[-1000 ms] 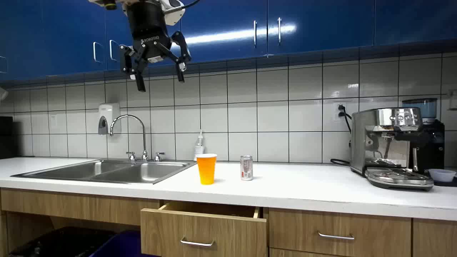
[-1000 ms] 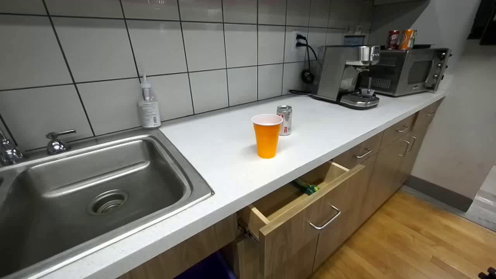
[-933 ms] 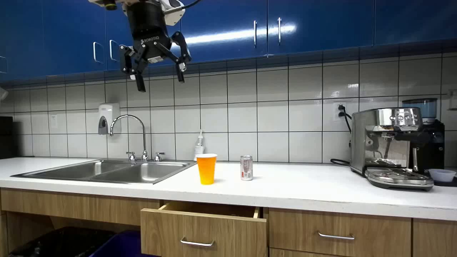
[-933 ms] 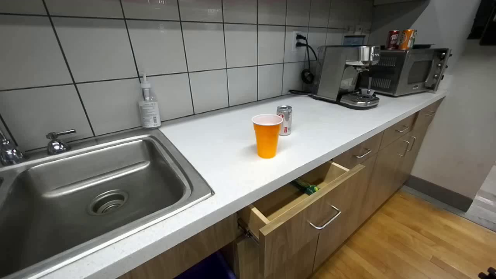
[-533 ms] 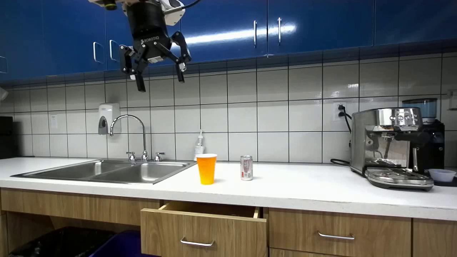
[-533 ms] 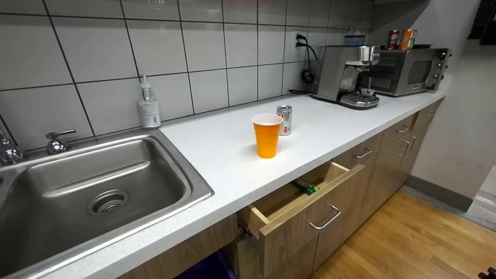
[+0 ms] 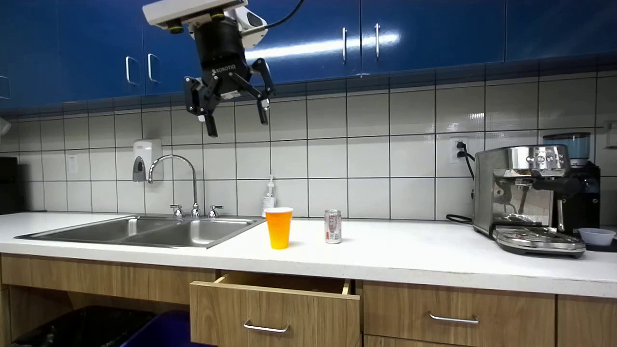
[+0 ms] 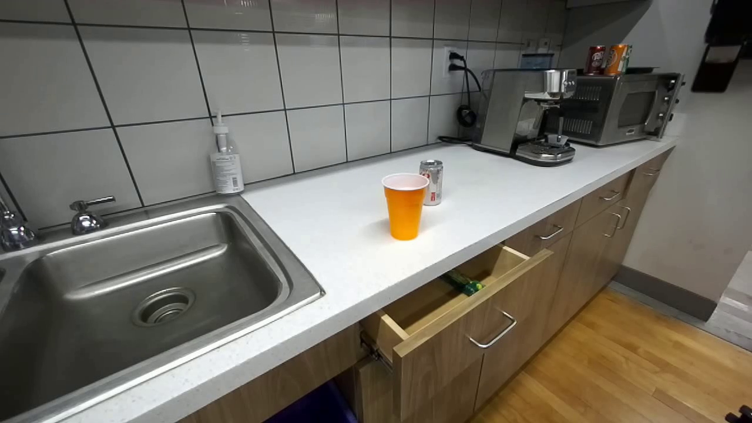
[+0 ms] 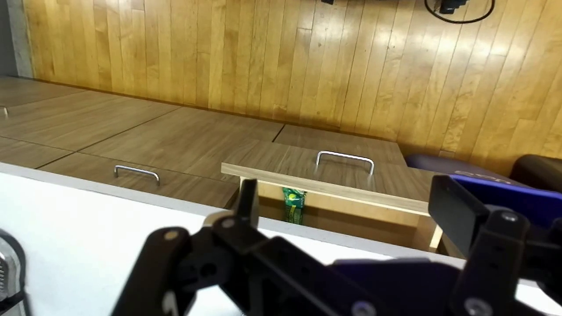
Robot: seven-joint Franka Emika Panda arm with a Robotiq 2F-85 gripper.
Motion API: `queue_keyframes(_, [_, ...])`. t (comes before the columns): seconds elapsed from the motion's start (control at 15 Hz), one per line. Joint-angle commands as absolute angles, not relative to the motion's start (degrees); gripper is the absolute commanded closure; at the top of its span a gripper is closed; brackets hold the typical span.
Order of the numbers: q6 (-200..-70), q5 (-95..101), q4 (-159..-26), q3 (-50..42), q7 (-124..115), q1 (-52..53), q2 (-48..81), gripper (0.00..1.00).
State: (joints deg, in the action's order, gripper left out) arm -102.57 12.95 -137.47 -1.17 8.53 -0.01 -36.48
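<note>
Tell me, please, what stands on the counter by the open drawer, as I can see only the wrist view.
Observer: In both exterior views, an orange cup stands upright on the counter.
Operator: Thank you; could anything be standing near it?
Observer: Yes, a silver can stands on the side toward the coffee machine, with a gap between it and the cup.
Operator: And might I be touching either of them?
Observer: No, in an exterior view the end effector hangs in the air, higher than both.
</note>
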Motion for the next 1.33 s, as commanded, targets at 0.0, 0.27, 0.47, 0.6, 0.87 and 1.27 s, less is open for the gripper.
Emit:
queue_keyframes(0.0, [-107.24,14.49,-137.41,-2.79,9.49,-0.39,-32.12,0.0])
queue_keyframes(0.27, [-112.47,14.47,-136.98,-3.92,9.83,-0.82,-26.3,0.0])
queue_keyframes(0.47, [-116.84,13.76,-136.35,-4.48,10.05,-0.86,-21.71,0.0])
queue_keyframes(0.6, [-119.73,13.07,-136.14,-4.9,10.51,-0.82,-19.19,0.0])
queue_keyframes(0.87, [-125.21,11.97,-135.67,-5.4,11.48,-0.81,-14.21,0.0])
queue_keyframes(1.27, [-130.61,9.96,-133.29,-4.61,8.3,-0.93,-6.73,0.0])
